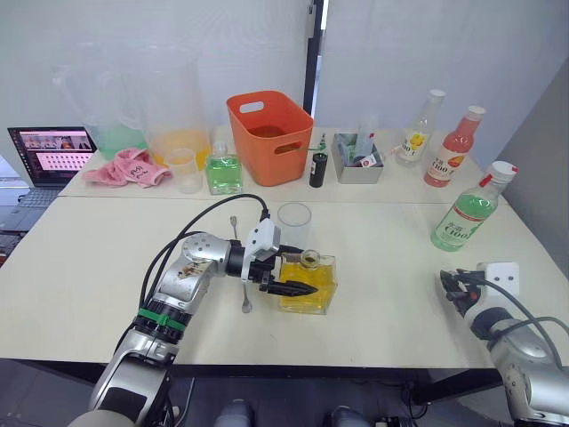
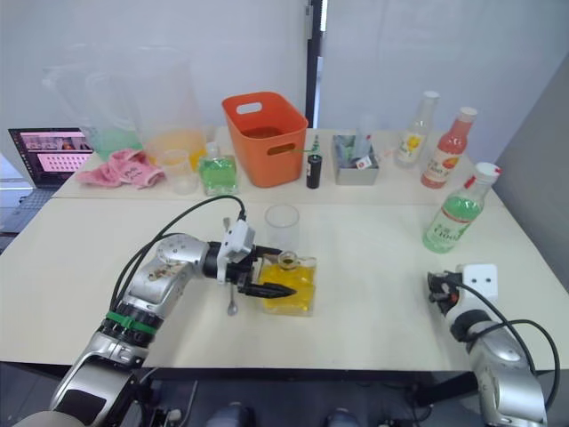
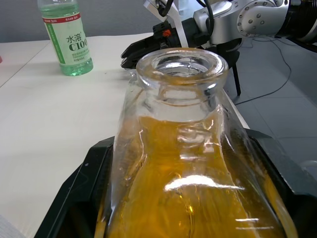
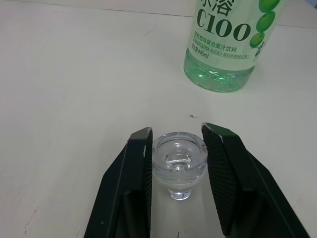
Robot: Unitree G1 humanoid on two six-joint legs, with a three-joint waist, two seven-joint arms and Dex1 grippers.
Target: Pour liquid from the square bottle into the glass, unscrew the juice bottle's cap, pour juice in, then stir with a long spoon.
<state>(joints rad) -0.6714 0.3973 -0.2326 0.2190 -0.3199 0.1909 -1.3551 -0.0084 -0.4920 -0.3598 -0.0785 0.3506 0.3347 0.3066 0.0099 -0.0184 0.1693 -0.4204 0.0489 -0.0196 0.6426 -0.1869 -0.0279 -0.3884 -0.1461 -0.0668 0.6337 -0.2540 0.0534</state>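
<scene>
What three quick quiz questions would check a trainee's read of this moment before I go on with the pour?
1. True or false: the square bottle is open at the neck.
2. What sits between the right gripper fingers? A) a glass stopper B) a spoon C) a red cap
3. Which gripper is around the square bottle?

Key:
1. True; the left wrist view shows its open mouth.
2. A, the glass stopper.
3. The left gripper; the empty glass stands just behind the bottle.

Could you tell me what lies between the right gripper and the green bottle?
Bare tabletop only, seen in the right wrist view, separates the right gripper, shut on a glass stopper, from the green bottle.
</scene>
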